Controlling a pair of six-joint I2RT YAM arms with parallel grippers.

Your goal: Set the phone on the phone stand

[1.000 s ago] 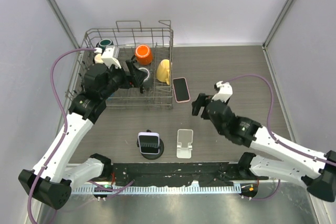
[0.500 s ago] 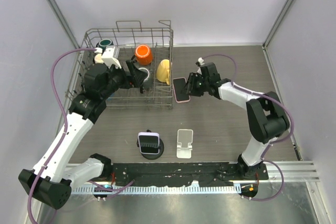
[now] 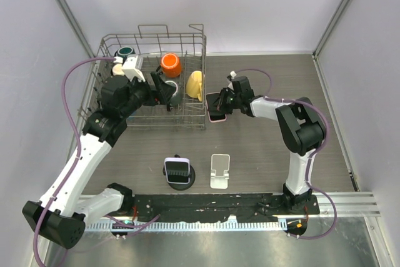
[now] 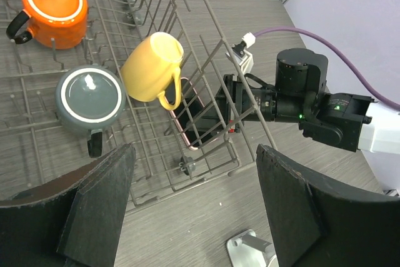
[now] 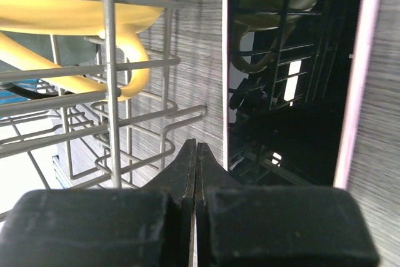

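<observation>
**Five cups in a wire rack, a loaded black holder out front**

A wire dish rack (image 3: 150,35) stands at the back left of the grey wood-grain table (image 3: 269,154). An orange mug (image 3: 170,64) sits near its back rim, and a dark teal cup (image 3: 126,51) fills the back left corner. A yellow mug (image 3: 195,84) lies tipped on its side against the rack's right wall, handle downward. Just beside it is a grey mug (image 4: 90,98) with a white ring. Well apart, near the front edge, a black round holder (image 3: 181,181) carries a lavender-edged device (image 3: 177,168).

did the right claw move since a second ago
Yes. The right claw has swung away from the phone stand toward the dish rack, and now sits over the phone lying beside the rack's right wall.
</observation>
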